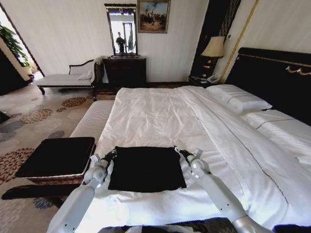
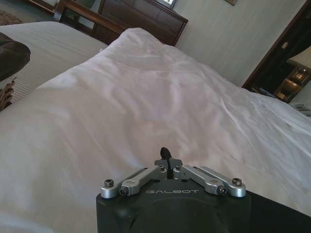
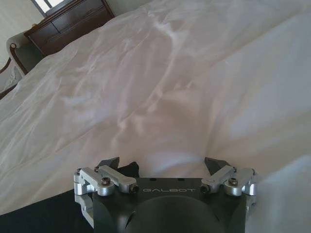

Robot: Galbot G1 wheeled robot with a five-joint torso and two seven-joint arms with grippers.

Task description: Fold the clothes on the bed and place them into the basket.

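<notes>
The black shirt (image 1: 146, 168) lies folded into a neat rectangle on the near part of the bed (image 1: 160, 116). The left pincer (image 1: 112, 153) sits at its far left corner, fingers pressed together in the left wrist view. The right pincer (image 1: 179, 151) sits at the far right corner, fingers spread. The basket (image 1: 57, 160) stands on the bench just left of the bed.

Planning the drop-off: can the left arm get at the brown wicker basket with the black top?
Probably yes: the basket sits beside the bed, close by the left gripper, nothing between them.
</notes>
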